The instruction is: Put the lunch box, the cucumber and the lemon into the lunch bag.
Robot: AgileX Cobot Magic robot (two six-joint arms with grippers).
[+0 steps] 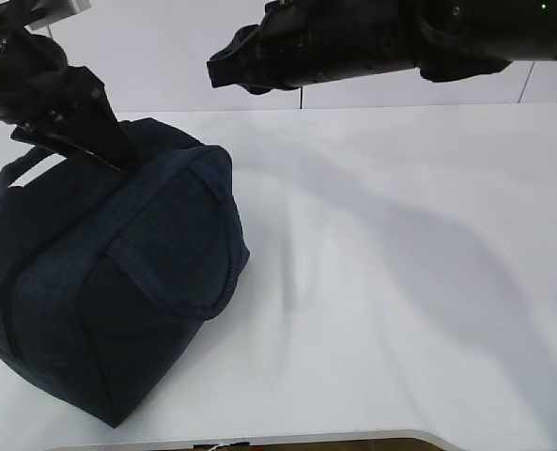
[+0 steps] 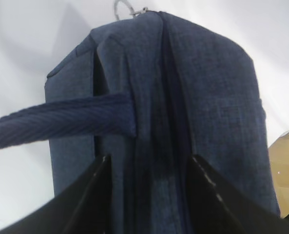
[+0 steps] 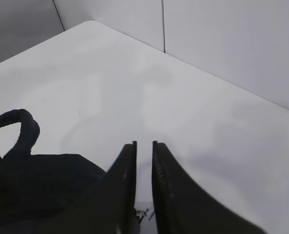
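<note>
The dark navy lunch bag (image 1: 118, 282) stands on the white table at the left, its top seam drawn together. My left gripper (image 1: 116, 152) is down on the bag's top. In the left wrist view it (image 2: 150, 163) is open, with one jaw on each side of the zipper seam on the bag (image 2: 212, 97). The silver ring pull (image 2: 122, 9) lies at the seam's far end. My right gripper (image 1: 220, 70) hangs high above the table, shut and empty (image 3: 143, 144). The lunch box, cucumber and lemon are out of view.
One loop handle (image 2: 61, 119) lies across the bag's top left, close to my left jaw. The same handle (image 1: 20, 171) sticks out behind the bag and shows in the right wrist view (image 3: 25, 126). The white table (image 1: 400, 282) stretches right of the bag, with a wall behind.
</note>
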